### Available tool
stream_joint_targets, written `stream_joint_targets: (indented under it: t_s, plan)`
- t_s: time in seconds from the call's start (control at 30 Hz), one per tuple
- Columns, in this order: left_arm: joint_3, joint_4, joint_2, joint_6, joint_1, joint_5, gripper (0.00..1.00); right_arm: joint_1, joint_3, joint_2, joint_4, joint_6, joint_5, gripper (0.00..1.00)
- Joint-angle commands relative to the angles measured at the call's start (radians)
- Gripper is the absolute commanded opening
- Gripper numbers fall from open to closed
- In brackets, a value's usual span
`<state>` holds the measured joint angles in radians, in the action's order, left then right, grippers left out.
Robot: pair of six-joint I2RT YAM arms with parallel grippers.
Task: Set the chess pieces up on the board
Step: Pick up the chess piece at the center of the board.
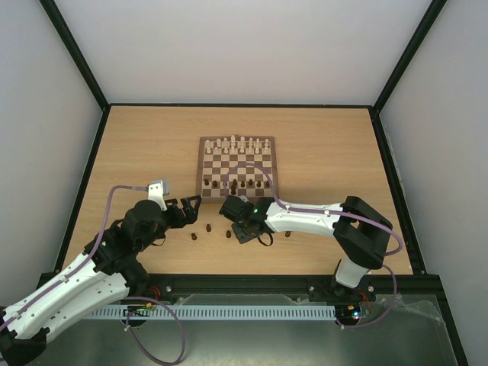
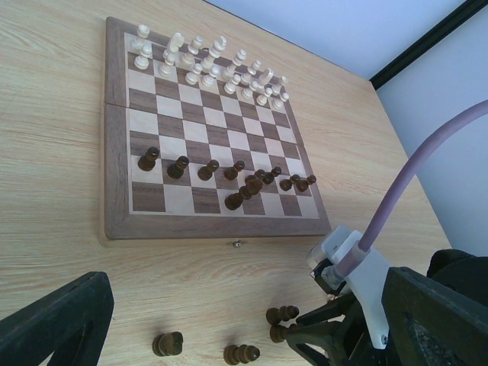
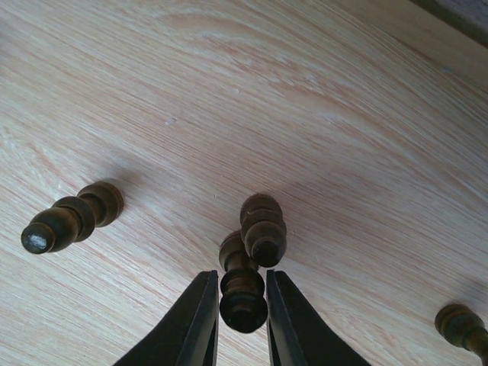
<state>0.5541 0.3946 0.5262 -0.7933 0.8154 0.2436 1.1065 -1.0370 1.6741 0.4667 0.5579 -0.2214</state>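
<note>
The board (image 1: 204, 164) lies mid-table, with cream chessmen on its far rows and several dark chess pieces (image 1: 242, 184) on its near rows. My right gripper (image 1: 242, 230) is low over the table just in front of the board. In the right wrist view it (image 3: 241, 276) is shut on the head of an upright dark piece (image 3: 243, 293), which stands against a second dark piece (image 3: 263, 225). My left gripper (image 1: 187, 206) is wide open and empty, left of the right gripper; its fingers (image 2: 53, 324) frame the left wrist view.
Loose dark pieces stand on the table in front of the board (image 1: 207, 227) (image 1: 193, 236) (image 1: 287, 233). They also show in the left wrist view (image 2: 167, 344) (image 2: 242, 354) and the right wrist view (image 3: 76, 217) (image 3: 461, 324). A black frame edges the table.
</note>
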Motion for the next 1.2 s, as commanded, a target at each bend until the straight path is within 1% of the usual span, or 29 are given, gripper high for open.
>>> stream_joint_targets:
  t_s: [0.0, 0.2, 0.33, 0.47, 0.63, 0.8, 0.93, 1.07, 1.17]
  plan:
    - [-0.020, -0.020, -0.004, 0.002, 0.003, 0.008, 1.00, 0.006, -0.020, 0.006, 0.020, -0.003, -0.018, 0.17]
    - [-0.018, -0.020, -0.001, 0.002, 0.004, 0.008, 0.99, 0.007, -0.016, -0.041, 0.063, 0.000, -0.023, 0.13]
    - [-0.017, -0.022, -0.001, 0.004, 0.003, 0.007, 1.00, 0.006, -0.012, -0.119, 0.107, 0.006, -0.019, 0.13]
    - [-0.019, -0.035, 0.014, 0.006, 0.004, 0.005, 1.00, 0.006, -0.026, -0.202, 0.164, 0.011, -0.048, 0.14]
    - [-0.020, -0.039, 0.019, 0.009, 0.003, 0.005, 1.00, -0.022, -0.095, -0.200, 0.217, -0.016, -0.084, 0.14]
    - [-0.021, -0.040, 0.013, 0.009, 0.004, 0.007, 0.99, -0.102, -0.176, -0.137, 0.215, -0.082, -0.059, 0.14]
    - [-0.017, -0.035, 0.010, 0.009, 0.004, 0.004, 1.00, -0.126, -0.202, -0.109, 0.211, -0.105, -0.038, 0.14]
    - [-0.040, -0.064, 0.015, 0.006, 0.004, -0.020, 0.99, -0.130, -0.154, -0.155, 0.164, -0.110, 0.015, 0.14]
    - [-0.085, -0.131, 0.020, 0.010, 0.004, -0.087, 0.99, -0.148, -0.115, -0.229, 0.127, -0.113, 0.081, 0.13]
